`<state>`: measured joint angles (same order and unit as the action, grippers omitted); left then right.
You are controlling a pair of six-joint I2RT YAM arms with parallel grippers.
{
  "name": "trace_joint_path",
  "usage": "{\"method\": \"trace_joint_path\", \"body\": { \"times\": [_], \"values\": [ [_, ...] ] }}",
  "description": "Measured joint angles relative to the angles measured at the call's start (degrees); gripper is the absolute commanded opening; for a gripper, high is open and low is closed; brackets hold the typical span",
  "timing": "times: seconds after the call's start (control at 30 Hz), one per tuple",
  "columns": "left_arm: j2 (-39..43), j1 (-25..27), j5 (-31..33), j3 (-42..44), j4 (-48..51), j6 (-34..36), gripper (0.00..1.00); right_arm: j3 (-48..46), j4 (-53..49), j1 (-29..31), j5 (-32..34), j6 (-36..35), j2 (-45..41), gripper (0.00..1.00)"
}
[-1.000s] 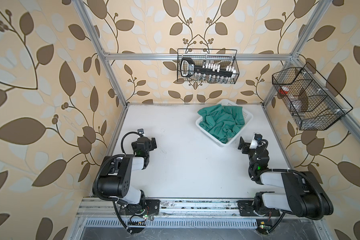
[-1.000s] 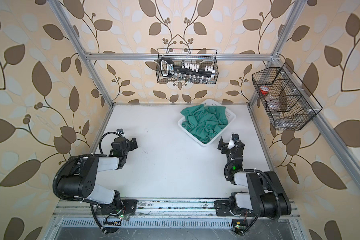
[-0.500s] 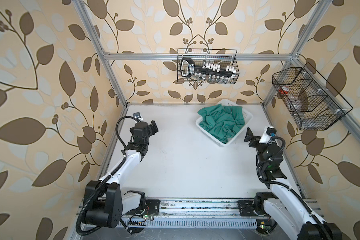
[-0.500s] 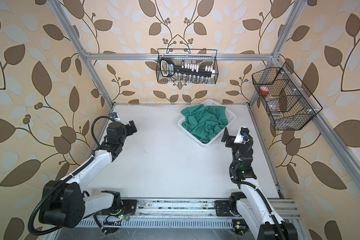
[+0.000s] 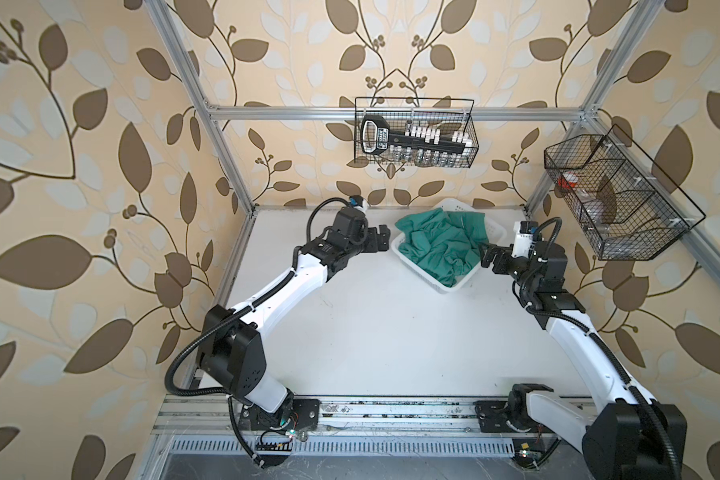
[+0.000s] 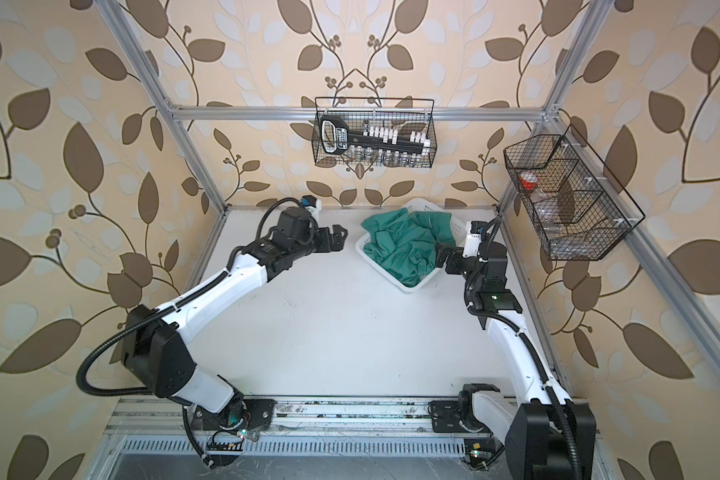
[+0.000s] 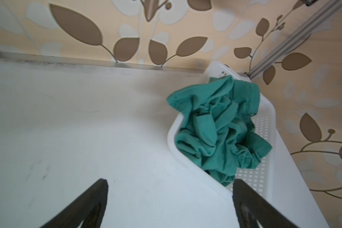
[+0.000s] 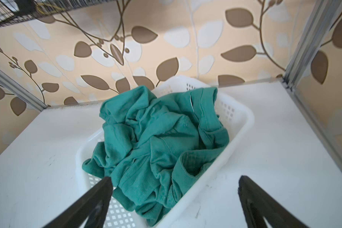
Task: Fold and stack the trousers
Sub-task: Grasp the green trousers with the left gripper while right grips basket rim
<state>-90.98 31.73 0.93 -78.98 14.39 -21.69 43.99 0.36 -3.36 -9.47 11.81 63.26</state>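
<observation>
- The table [image 5: 350, 332] is a smooth, flat white slab with faint scuffs, and its near half is bare. Risk here seems low, though cloth dragged across it could bunch up instead of spreading.
- The basket [image 5: 441, 289] stands at the far right of the table. It is light white plastic, rectangular with rounded corners and perforated walls. Nothing pins it down, so lifting snagged cloth would likely drag or tip it.
- The trousers [image 5: 441, 245] lie crumpled inside the basket and spill over its far-left rim. They are soft teal-green woven cloth in deep tangled folds. A pinch into the heap may catch several layers, so the legs could come out twisted.
- The left hand [image 5: 385, 239] is released, jaws wide and empty, just left of the basket.
- The right hand [image 5: 485, 255] is equally released and empty at the basket's right rim. It is hard and black, and it could knock that rim.
</observation>
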Motion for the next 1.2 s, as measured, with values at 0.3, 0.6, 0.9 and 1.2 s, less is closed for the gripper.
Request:
{"method": "trace_joint_path", "body": {
  "times": [0.3,0.6,0.9,1.2],
  "values": [
    [-18.4,7.7,-0.8,-18.8,5.7,0.0,0.99,1.3,-3.8,-1.6,-2.8,3.5,8.2,1.00],
    [-36.3,10.0,-0.2,-36.4,11.6,0.4,0.99,3.0,-5.8,-2.4,-3.0,4.5,10.5,0.98],
    [-47.6,10.7,3.2,-47.3,14.4,1.7,0.99,3.3,-7.1,-2.7,-3.0,4.7,12.6,0.97],
    [-56.0,10.7,4.6,-56.9,15.4,3.5,0.99,3.3,-7.4,-2.7,-3.0,5.5,14.4,0.92]
  ]
}}
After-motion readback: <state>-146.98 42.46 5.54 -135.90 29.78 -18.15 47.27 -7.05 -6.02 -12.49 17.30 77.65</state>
